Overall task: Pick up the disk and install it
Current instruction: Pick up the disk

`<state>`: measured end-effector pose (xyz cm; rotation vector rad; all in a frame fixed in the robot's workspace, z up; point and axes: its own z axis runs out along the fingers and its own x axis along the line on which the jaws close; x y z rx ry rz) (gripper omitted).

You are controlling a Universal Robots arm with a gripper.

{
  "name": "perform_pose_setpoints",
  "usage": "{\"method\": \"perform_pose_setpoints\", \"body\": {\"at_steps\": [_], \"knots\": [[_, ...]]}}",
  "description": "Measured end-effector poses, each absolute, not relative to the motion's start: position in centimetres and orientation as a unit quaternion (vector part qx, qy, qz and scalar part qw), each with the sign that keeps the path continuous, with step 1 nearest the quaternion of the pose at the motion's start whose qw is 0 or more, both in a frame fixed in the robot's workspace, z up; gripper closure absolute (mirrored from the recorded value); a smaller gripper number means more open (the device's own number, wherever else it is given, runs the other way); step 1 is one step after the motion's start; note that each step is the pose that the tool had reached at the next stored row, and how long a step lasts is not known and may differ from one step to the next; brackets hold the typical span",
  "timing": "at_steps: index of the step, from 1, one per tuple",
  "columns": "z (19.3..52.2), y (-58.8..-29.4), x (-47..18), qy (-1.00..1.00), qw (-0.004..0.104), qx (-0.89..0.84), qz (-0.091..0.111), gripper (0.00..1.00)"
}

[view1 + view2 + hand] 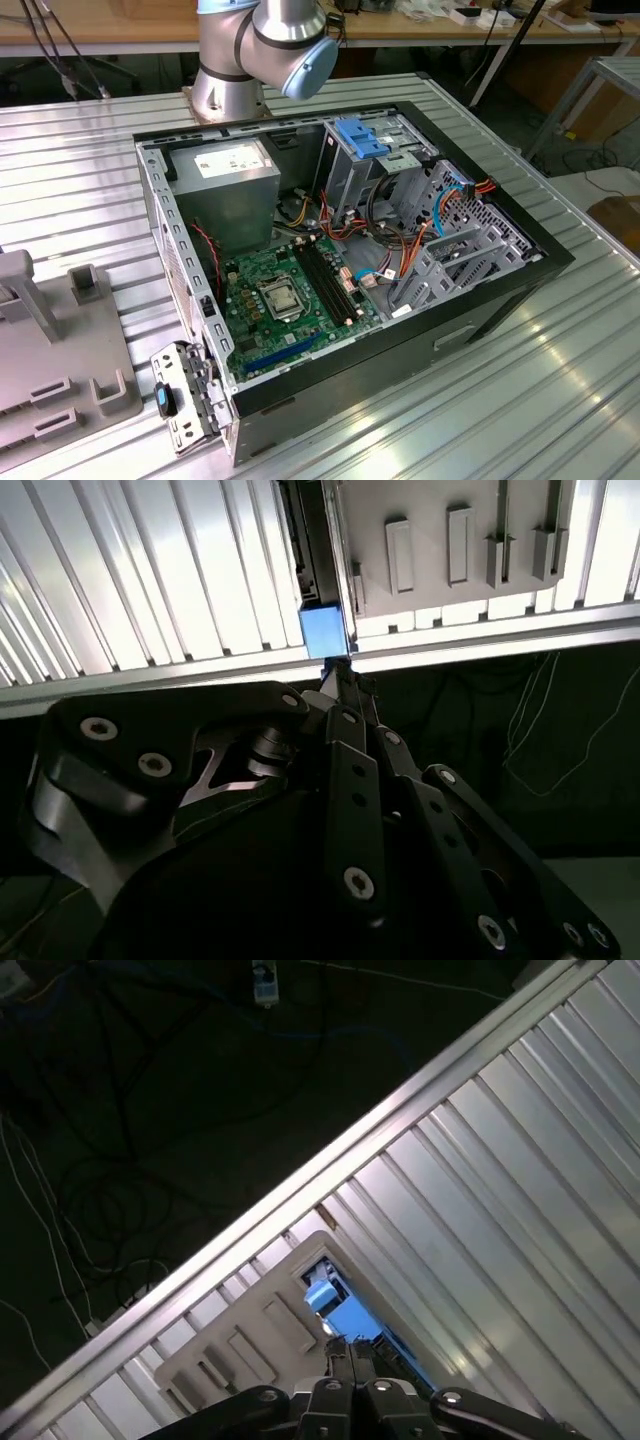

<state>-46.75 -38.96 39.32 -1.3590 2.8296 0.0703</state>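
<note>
Table [560, 400], ribbed metal, carries an open computer case [470, 335] and, at the exterior view's left, a grey holder [60, 330]. In the second wrist view the black gripper [340, 675] sits at the holder's edge, jaws shut above the blue end of the disk [323, 630]. It is not pinching it. The disk stands on edge against the holder. Its long axis runs straight away from the fingertips, roughly along the table ribs, blue end nearest the gripper. Risk: a small pinch on a plastic rim, so the disk could pivot or slip. A crooked lift could jam it against the holder.
</note>
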Motion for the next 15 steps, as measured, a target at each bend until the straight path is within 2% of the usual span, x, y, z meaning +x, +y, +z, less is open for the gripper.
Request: {"method": "perform_pose_setpoints", "body": {"at_steps": [15], "knots": [[39.32,-38.96,-46.75,0.839,-0.002,-0.543,0.022,0.89]]}}
